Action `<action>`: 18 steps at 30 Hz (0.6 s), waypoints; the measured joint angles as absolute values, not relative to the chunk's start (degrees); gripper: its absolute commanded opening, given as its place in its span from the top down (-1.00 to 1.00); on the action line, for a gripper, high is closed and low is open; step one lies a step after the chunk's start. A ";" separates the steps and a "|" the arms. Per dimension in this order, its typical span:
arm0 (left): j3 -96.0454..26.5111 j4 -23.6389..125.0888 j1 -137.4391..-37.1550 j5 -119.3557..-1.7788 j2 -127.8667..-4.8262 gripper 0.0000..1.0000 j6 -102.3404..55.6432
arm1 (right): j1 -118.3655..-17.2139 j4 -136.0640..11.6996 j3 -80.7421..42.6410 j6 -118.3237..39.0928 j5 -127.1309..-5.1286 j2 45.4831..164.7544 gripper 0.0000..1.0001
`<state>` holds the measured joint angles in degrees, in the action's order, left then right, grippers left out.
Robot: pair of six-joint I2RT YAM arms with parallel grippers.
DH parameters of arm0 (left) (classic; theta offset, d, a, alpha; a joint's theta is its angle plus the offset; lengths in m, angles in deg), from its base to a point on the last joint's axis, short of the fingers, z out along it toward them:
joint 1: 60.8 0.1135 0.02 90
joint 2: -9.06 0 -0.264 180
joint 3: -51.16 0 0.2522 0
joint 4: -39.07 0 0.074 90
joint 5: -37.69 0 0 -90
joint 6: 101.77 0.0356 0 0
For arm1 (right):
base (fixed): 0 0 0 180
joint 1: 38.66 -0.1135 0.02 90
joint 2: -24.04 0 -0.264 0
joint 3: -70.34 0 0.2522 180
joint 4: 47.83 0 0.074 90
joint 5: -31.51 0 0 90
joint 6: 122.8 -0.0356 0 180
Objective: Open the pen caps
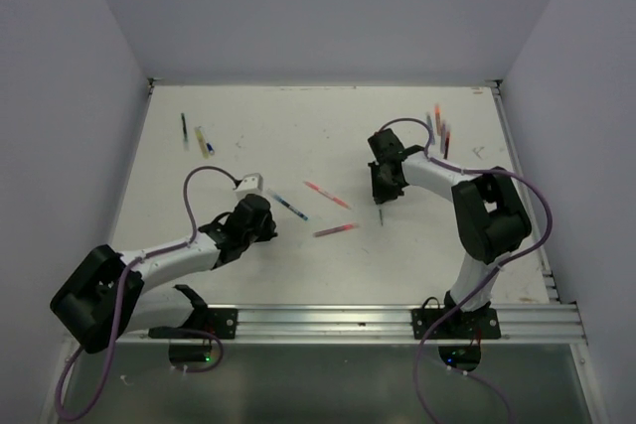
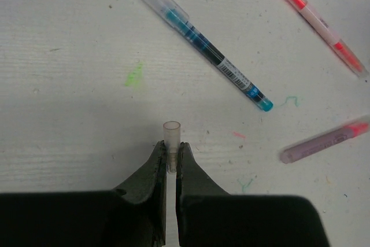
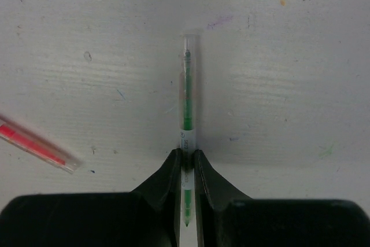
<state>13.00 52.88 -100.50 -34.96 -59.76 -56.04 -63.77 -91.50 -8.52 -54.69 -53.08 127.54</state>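
Observation:
My left gripper (image 2: pixel 171 146) is shut on a small clear pen cap (image 2: pixel 171 134) that sticks out past the fingertips, just above the table. In the top view the left gripper (image 1: pixel 264 221) is near the table's middle. My right gripper (image 3: pixel 187 154) is shut on a green pen (image 3: pixel 187 102). Its bare tip points to the front between the fingers and its barrel runs to the back. In the top view the right gripper (image 1: pixel 382 198) holds the green pen (image 1: pixel 381 215) over the table.
A blue pen (image 2: pixel 202 44) with a clear cap, a red pen (image 2: pixel 315 18) and a purple-pink pen (image 2: pixel 326 140) lie ahead of the left gripper. Several pens (image 1: pixel 438 128) lie at the back right, three more pens (image 1: pixel 194 136) at the back left.

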 measured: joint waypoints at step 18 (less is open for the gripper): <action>12.10 50.61 -98.69 -34.50 -65.72 0.41 -57.33 | -63.96 -90.41 -9.02 -53.07 -52.20 128.37 0.29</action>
